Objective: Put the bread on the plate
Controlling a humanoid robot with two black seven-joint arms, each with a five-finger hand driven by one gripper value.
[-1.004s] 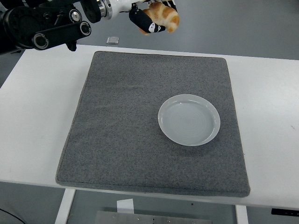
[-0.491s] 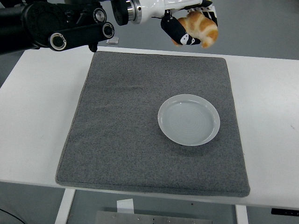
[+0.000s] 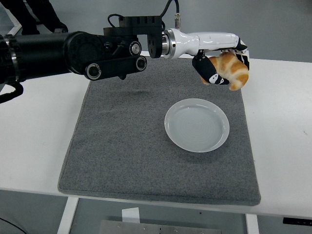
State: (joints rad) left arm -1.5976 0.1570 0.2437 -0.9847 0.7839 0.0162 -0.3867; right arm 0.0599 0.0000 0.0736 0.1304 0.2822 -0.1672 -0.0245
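While the left hand grips the croissant with curled fingers, the white plate lies below it, nearer the robot. The croissant hangs above the grey mat's far right corner, beyond the plate's rim.

Left arm reaches in from the left edge across the grey mat; its robot hand is closed around the bread, held in the air above the mat's far right corner. White plate sits empty on the mat, nearer the camera than the bread. Mat lies on the white surface.
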